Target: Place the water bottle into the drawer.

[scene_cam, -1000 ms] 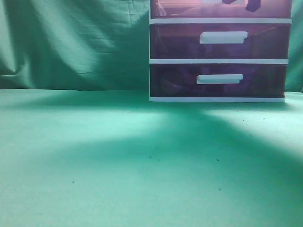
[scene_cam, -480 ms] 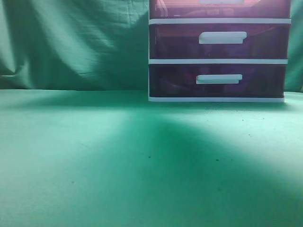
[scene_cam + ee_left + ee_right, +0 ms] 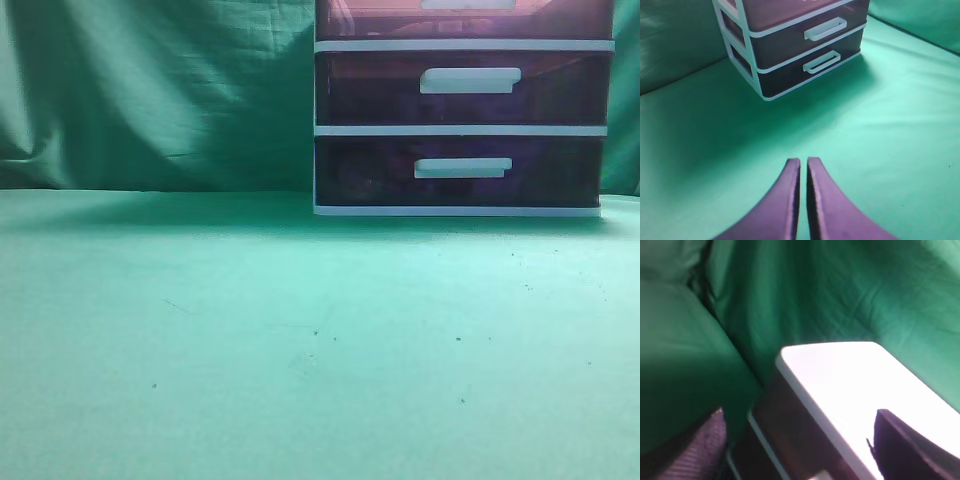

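The water bottle shows in no view. The drawer (image 3: 380, 18) is the top reddish-brown one of the white-framed unit, cut off by the upper edge of the exterior view, with its white handle (image 3: 468, 4) just showing. It also shows in the left wrist view (image 3: 780, 12). My left gripper (image 3: 803, 165) is shut and empty, high over the green cloth, well in front of the unit. My right gripper (image 3: 800, 455) is open and empty, above the unit's white top (image 3: 850, 385). Neither gripper shows in the exterior view.
Two like drawers (image 3: 460, 90) (image 3: 460, 170) sit beneath the top one. The unit stands at the back right of the green cloth-covered table (image 3: 250, 330). A green cloth backdrop (image 3: 150, 90) hangs behind it.
A dark gripper part at the top drawer's handle has left the exterior view upward. The broad shadow on the table has shrunk and gone.
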Action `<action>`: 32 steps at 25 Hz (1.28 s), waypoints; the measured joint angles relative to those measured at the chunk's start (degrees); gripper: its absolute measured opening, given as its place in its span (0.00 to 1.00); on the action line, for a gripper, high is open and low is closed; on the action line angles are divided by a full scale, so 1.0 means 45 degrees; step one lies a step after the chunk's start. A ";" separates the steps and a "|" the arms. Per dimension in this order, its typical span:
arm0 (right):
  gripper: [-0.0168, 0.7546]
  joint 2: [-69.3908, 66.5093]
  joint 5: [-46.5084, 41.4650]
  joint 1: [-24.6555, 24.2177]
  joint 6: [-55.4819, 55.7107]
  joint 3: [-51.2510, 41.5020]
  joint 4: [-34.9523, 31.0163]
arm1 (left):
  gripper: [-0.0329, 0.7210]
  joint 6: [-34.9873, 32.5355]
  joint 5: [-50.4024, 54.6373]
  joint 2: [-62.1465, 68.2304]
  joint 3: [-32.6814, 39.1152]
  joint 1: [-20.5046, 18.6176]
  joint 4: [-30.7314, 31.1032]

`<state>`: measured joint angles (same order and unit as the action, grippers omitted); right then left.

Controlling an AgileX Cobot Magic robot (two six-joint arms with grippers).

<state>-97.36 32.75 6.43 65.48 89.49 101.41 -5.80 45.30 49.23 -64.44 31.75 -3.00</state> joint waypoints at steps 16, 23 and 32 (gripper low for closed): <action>0.02 0.3181 0.7424 -0.2053 1.0566 0.0000 0.0000 | 0.04 0.0000 -0.0646 -0.3886 0.2187 0.0000 -0.0839; 0.02 0.4885 0.8533 -0.3203 1.1836 0.0000 0.0000 | 0.04 0.0000 -0.2058 -0.7752 0.5539 0.0000 -0.1326; 0.02 0.8358 0.8639 -0.3203 1.1836 -0.3586 0.0000 | 0.04 0.0723 -0.3089 -1.0442 0.8295 0.0000 -0.1275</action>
<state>-59.75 71.63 -7.98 118.74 73.36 101.41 -2.55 31.40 2.24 -27.11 31.75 -8.73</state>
